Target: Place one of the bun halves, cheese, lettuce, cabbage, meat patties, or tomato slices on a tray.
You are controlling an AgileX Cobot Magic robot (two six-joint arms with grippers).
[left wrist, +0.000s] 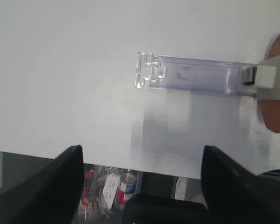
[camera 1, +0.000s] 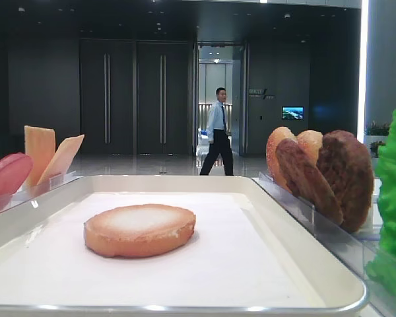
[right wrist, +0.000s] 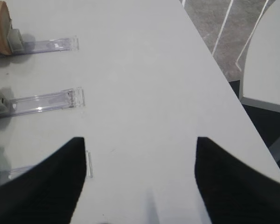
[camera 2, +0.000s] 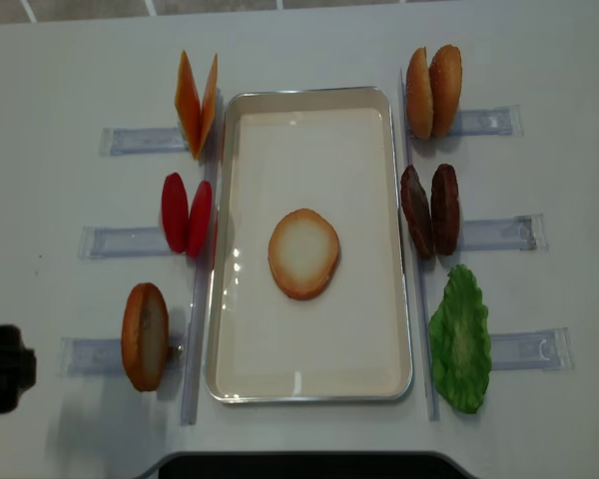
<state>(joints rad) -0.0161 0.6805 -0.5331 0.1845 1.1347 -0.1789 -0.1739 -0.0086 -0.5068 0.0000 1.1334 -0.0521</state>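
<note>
A bun half (camera 2: 303, 252) (camera 1: 140, 229) lies pale face up in the middle of the white tray (camera 2: 379, 110) (camera 1: 185, 181). Left of the tray stand cheese (camera 2: 197, 105), tomato slices (camera 2: 186, 215) and another bun half (camera 2: 145, 336) (left wrist: 277, 98). To its right are bun halves (camera 2: 433, 92) (right wrist: 0, 25), meat patties (camera 2: 429, 210) and green lettuce (camera 2: 461, 339). No separate cabbage shows. My left gripper (camera 2: 5, 369) (left wrist: 141, 148) hangs open and empty over the table's left edge, short of that bun's holder. My right gripper (right wrist: 140, 140) is open over bare table.
Clear plastic holders (left wrist: 191, 74) (right wrist: 46, 102) carry the food on both sides of the tray. The table's edge runs just under the left gripper, with bottles (left wrist: 126, 186) on the floor below. A man (camera 1: 218, 132) walks in the background.
</note>
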